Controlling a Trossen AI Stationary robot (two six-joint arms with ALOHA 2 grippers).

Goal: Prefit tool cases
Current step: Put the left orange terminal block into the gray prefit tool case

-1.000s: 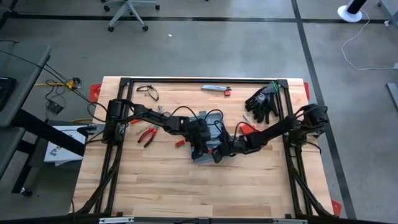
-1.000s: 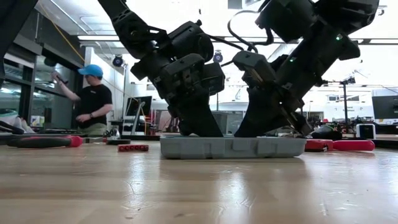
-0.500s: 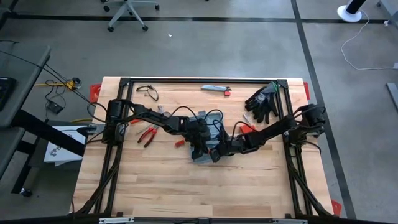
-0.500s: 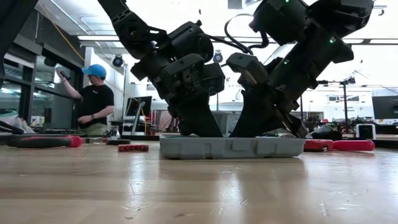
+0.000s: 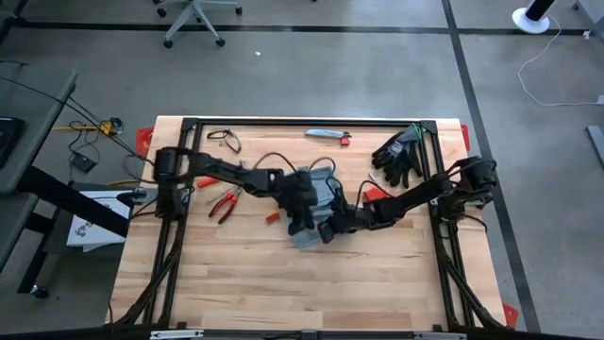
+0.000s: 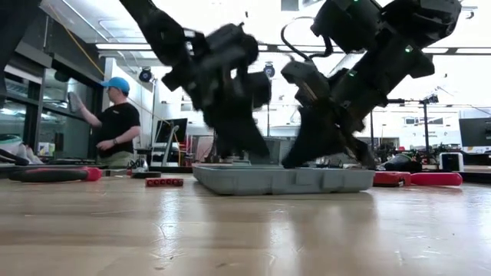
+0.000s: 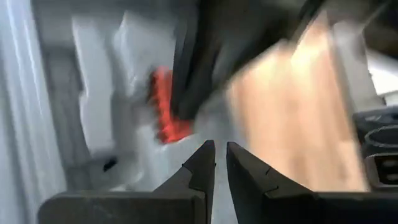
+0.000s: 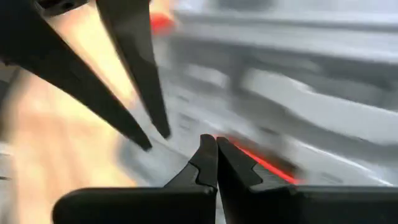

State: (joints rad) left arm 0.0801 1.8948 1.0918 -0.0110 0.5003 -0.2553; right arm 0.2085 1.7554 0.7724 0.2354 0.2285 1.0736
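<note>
The grey-blue rectangular plastic hinged tool case point(image 5: 317, 210) is found lying open and flat on the light wooden table point(image 5: 236, 283), near the table's middle. In the low view the case point(image 6: 282, 179) is seen as a shallow tray resting on the wood, its long axis running across that picture.

The left gripper point(image 5: 300, 215) is placed over the case's left half, reaching in from the left side of the table. In the left wrist view its fingers point(image 7: 200, 163) are seen nearly closed, a narrow gap between the tips, nothing held. Moulded recesses of the case and a small red item point(image 7: 166, 107) in one of them lie directly ahead of the tips.

The right gripper point(image 5: 330, 227) is placed over the case's right front part, reaching in from the right. In the right wrist view its fingertips point(image 8: 207, 155) are seen pressed together, empty. A slim red piece point(image 8: 264, 163) lies in the case just beyond them; what it is cannot be told.

Key relation: both grippers are over the case interior and close to each other, the left one toward the near-left recesses, the right one toward the near-right. Judgement: each arm is equally near the case, so the side of the recess decides which is used.

Red-handled pliers point(image 5: 224, 204) and black gloves point(image 5: 399, 153) lie apart from the case, untouched.
</note>
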